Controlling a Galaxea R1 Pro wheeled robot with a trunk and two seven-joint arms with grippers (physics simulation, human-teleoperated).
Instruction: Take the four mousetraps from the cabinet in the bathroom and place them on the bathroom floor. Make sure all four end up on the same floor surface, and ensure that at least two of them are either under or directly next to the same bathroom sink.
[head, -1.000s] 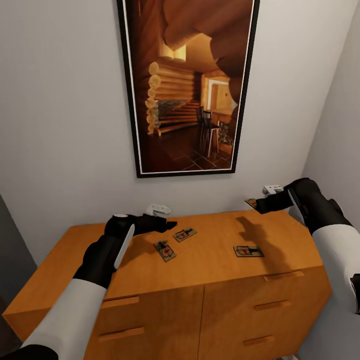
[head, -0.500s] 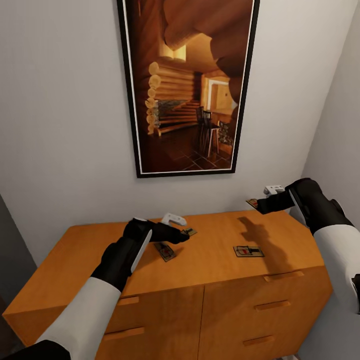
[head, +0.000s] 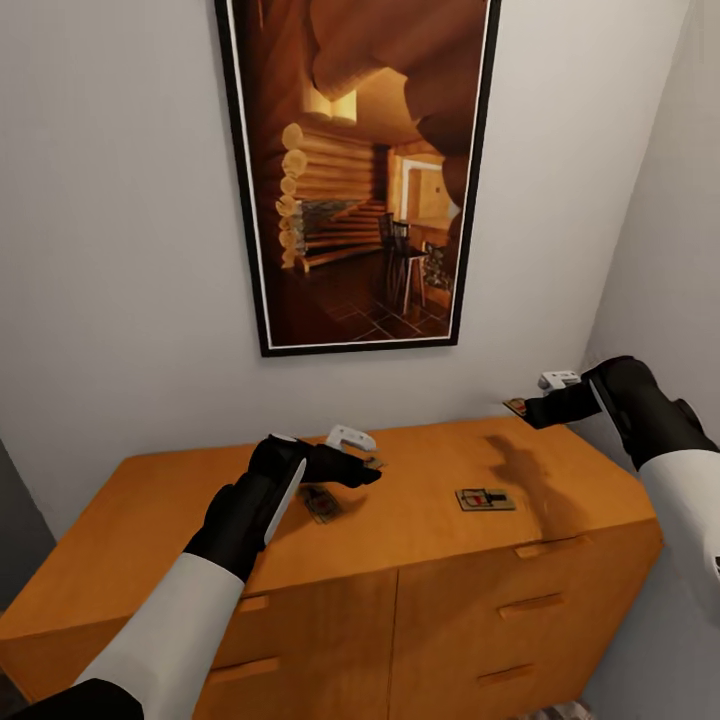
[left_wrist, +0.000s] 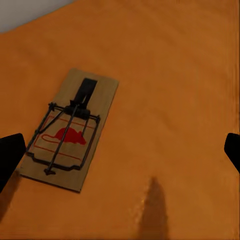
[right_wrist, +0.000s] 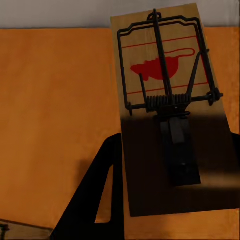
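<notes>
The orange-brown cabinet has mousetraps on its flat top. One mousetrap lies right of centre. Another mousetrap lies partly under my left forearm, and a third peeks out behind my left gripper. That gripper hovers open just above the top; in the left wrist view a mousetrap lies flat between the spread fingertips, untouched. My right gripper is shut on a mousetrap held in the air over the cabinet's back right corner. The right wrist view shows this mousetrap close up.
A tall framed picture of a log cabin hangs on the white wall behind the cabinet. A side wall stands close on the right. Drawer pulls line the cabinet front.
My left gripper has moved right, from beside the two left mousetraps to over them. The head camera has shifted slightly. The right gripper keeps holding its mousetrap in place.
</notes>
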